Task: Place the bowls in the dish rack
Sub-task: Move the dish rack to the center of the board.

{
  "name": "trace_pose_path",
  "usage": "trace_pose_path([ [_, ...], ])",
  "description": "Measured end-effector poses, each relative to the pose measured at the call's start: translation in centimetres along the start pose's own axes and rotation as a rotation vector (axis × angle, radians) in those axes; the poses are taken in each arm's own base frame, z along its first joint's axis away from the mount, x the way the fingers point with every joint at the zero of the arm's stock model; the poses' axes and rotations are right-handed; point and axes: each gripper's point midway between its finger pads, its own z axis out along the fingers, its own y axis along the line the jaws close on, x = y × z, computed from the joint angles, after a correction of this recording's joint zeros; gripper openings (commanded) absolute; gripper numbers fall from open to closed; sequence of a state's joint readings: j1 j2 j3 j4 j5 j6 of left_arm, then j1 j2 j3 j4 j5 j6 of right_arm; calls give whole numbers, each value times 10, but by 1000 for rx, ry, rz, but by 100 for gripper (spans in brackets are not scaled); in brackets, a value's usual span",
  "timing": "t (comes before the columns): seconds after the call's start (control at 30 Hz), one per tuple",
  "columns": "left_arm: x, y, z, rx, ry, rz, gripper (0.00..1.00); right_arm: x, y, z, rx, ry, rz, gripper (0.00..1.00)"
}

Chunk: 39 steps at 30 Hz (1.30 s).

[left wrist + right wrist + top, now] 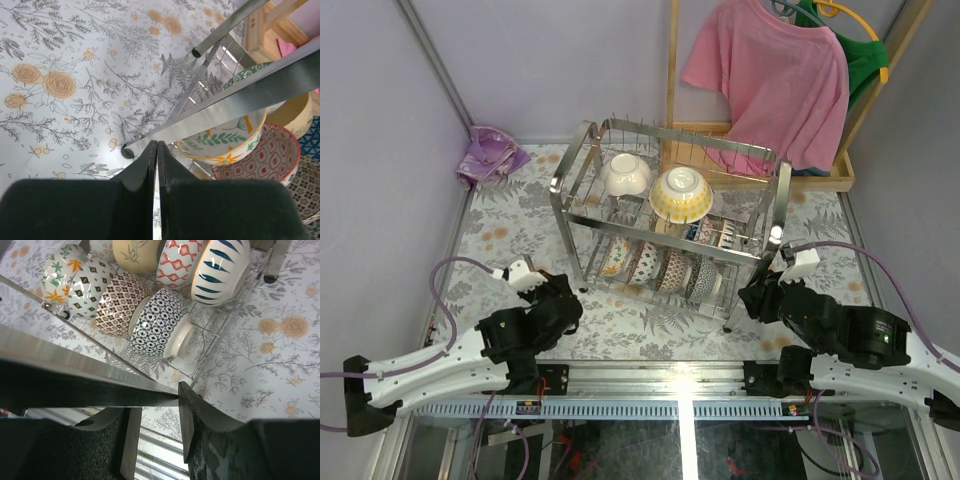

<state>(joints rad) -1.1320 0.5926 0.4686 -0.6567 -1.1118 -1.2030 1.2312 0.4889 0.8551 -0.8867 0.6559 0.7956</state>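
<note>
The shiny silver steel-wire dish rack [563, 180] stands on a white surface [510, 230] printed with grey foliage and orange roses. Its upper tier carries a plain white round bowl [625, 175] and a yellow round bowl with a white foot [681, 195]. In its lower tier are a white bowl with green leaves and orange flowers [57, 270], a white bowl with small dark diamonds [90, 287], a brown lattice-patterned bowl [120, 302], a black-and-white geometric bowl [157, 320], a white bowl with red-orange ogees [177, 262] and a white bowl with dark blue stripes [217, 267]. Behind the rack hangs a pink T-shirt [770, 80].
</note>
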Motion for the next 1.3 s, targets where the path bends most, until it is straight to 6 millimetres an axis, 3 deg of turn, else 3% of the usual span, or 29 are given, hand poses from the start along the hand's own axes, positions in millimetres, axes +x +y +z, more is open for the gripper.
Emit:
trace_pose_path([
  [0.2, 17, 5, 1, -11, 34, 34, 0, -5, -1, 9, 68, -17, -24, 35],
  [0.47, 21, 1, 1, -16, 44, 63, 0, -18, 12, 42, 142, -35, 18, 33],
  [0.7, 16, -3, 0, -12, 36, 60, 1, -41, -16, 67, 234, -90, 29, 33],
  [0.97, 8, 0, -1, -20, 17, 81, 27, -57, -45, 78, 307, -99, -5, 34],
  [1.3, 3, -9, 0, -16, -1, 153, 28, -71, -66, 89, 330, -104, 2, 37],
])
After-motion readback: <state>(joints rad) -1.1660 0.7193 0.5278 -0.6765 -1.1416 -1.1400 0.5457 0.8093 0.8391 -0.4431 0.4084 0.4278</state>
